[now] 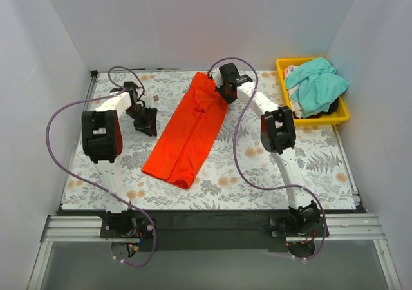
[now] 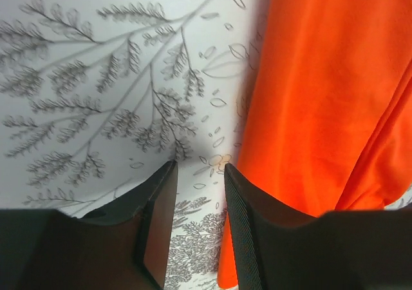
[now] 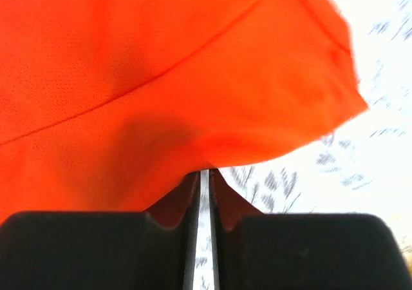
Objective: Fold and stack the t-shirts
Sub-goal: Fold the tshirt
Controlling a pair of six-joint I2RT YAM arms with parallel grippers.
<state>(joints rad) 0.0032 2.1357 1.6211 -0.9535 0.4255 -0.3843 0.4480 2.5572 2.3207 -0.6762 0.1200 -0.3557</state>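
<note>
The orange-red t-shirt [image 1: 190, 132] lies folded into a long strip, running diagonally across the middle of the table. My right gripper [image 1: 225, 91] is almost shut at the shirt's far edge [image 3: 193, 109], with no cloth between its fingertips. My left gripper [image 1: 148, 124] is open and empty, just left of the shirt's left edge [image 2: 309, 109], low over the table. The teal-green t-shirt [image 1: 317, 84] lies crumpled in the yellow bin [image 1: 344, 115] at the back right.
The table has a floral cloth [image 1: 257, 174]. White walls close in the left, back and right. The yellow bin also holds some white and dark cloth under the teal shirt. Purple cables loop over both arms.
</note>
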